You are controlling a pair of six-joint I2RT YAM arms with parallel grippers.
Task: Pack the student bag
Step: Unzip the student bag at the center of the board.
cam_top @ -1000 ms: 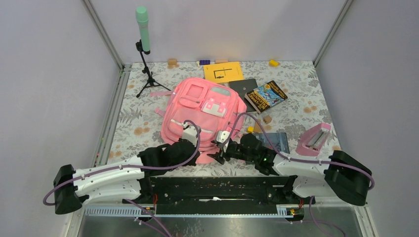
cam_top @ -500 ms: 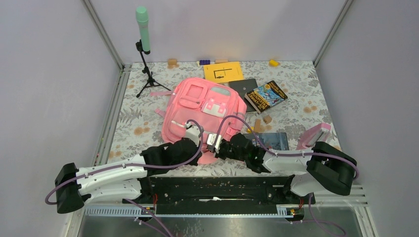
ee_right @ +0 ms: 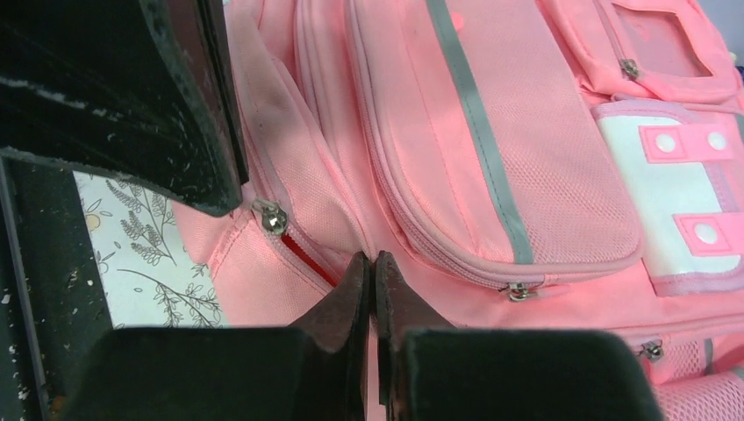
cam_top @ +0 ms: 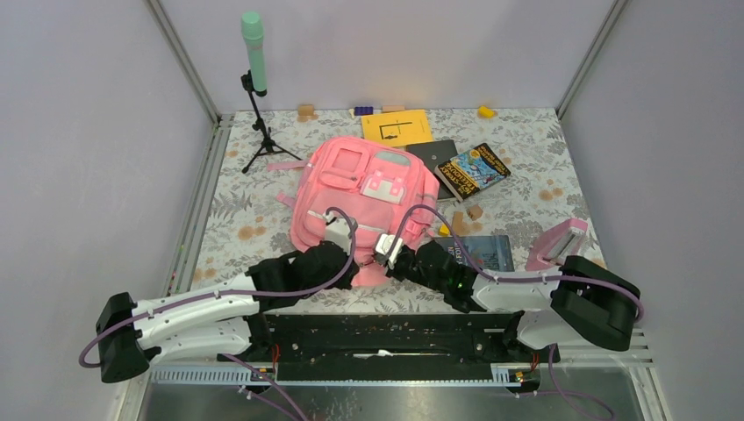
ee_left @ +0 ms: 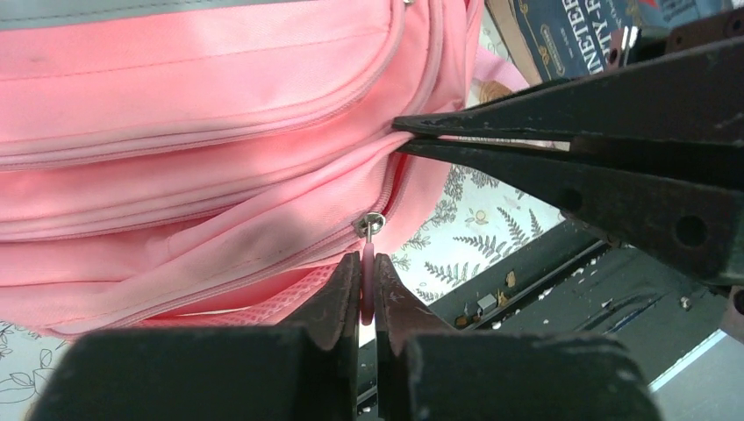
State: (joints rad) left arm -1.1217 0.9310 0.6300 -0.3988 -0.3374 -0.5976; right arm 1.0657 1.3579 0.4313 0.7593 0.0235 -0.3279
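Top external: one student bag (cam_top: 364, 189), left claw (ee_left: 368, 263) clamping zipper pull (ee_left: 369, 248), right claw (ee_right: 369, 261) clamping fabric (ee_right: 309, 219)

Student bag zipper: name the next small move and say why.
Probably the left gripper should draw the pull tab along the zipper track, away from the right gripper, while that one holds. Both are shut: the left on the tab just below the slider, the right pinching fabric of the student bag beside the zipper. Only a short gap shows by the slider.
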